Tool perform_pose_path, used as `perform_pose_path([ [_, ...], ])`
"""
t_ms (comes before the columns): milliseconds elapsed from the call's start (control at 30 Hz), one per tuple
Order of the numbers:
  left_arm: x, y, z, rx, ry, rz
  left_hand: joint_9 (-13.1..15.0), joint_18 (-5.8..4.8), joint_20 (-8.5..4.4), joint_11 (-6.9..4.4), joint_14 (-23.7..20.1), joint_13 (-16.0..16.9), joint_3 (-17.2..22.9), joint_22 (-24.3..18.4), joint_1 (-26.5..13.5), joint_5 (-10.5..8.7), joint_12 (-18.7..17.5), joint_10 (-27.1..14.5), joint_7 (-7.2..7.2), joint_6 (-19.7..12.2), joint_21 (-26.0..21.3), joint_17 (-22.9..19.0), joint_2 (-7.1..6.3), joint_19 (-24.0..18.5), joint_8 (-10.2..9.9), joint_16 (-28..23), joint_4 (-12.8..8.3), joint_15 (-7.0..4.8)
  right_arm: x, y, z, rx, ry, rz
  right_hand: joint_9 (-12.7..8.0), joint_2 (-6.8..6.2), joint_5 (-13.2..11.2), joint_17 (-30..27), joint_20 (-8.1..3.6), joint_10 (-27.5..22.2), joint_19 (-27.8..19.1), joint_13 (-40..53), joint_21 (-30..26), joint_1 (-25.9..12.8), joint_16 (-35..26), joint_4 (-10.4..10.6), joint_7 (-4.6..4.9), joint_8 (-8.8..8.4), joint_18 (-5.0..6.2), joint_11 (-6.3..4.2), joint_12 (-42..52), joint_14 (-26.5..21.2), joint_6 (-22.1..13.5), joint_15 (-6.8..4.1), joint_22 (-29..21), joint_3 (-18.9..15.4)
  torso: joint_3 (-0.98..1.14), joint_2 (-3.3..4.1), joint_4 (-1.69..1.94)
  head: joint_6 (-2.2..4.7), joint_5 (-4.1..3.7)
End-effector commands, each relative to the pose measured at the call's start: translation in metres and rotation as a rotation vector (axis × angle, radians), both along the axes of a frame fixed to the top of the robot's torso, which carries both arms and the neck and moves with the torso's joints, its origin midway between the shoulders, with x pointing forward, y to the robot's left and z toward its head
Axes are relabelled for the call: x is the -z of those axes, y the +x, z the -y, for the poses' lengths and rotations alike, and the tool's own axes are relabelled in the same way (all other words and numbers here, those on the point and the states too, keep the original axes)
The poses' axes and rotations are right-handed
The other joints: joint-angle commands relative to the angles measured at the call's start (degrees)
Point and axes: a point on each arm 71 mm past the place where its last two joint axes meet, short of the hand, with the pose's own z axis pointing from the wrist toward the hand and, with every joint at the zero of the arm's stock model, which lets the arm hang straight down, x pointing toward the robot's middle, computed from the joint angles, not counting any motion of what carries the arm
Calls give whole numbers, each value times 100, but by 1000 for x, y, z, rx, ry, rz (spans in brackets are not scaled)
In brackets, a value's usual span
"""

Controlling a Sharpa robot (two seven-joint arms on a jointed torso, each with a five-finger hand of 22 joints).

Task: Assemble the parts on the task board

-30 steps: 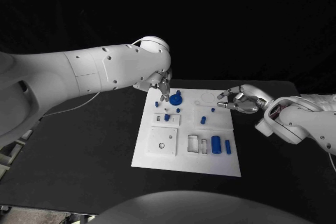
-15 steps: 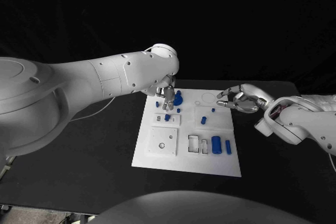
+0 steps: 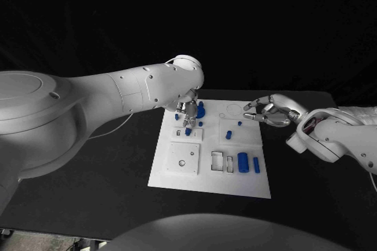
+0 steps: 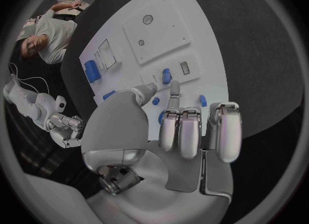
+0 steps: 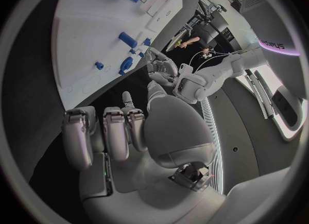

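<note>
The white task board (image 3: pixel 236 183) lies mid-table with several blue parts on it. My left hand (image 3: pixel 187 110) hangs over its far left part, fingers pointing down beside a round blue part (image 3: pixel 198 110) and just above a small blue peg (image 3: pixel 188 131) in a white block. In the left wrist view one fingertip (image 4: pixel 174 87) is close to that peg (image 4: pixel 166 75), and the left hand (image 4: pixel 187 126) holds nothing. My right hand (image 3: pixel 268 112) hovers at the board's far right edge, fingers loosely bent and apart, empty. A large blue cylinder (image 3: pixel 243 161) lies nearer me.
A square white plate with a hole (image 3: pixel 182 158) sits on the board's left half, with slotted recesses (image 3: pixel 222 161) beside it. Other small pegs (image 3: pixel 229 134) stand mid-board. Black table (image 3: pixel 94 169) surrounds the board.
My left hand has dropped lower and moved a little toward me over the board's far left part, its arm swinging in. The right hand has stayed in place.
</note>
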Motion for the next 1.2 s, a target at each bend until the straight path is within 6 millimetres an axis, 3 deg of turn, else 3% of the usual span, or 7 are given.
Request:
perform_pose_path([
  [33,1,-1,2,11,15,9,6,-29,37,23,593,1507,7,1390,-15,-14,-17,596,7,21,-40,1510,41,431,-35,14,-18,28,0,-1,-1,-10,0,-7,6,56,32,1509,7,607,452,1494,-11,-16,20,23,-10,37,-22,24,-2,588,36,46,1431,27,7,-6,0,0,4],
  [367,7,-2,5,9,10,17,13,-12,38,27,593,1507,26,1355,6,13,-17,596,15,-2,-93,1510,59,383,-58,14,-38,30,1,0,-1,-10,-1,-10,5,62,39,1509,7,607,448,1494,-15,-15,20,23,-10,36,-20,24,-2,588,33,46,1429,31,5,-1,-5,0,-39],
  [1200,13,-2,5,10,18,33,48,1,45,31,593,1507,95,1332,90,150,-17,596,17,-12,-136,1510,112,345,-84,14,-136,36,1,-1,1,-9,-6,-22,-1,77,52,1509,8,607,396,1494,-66,-10,20,20,-11,22,-3,23,-2,588,6,47,1407,40,4,-2,1,0,-44],
])
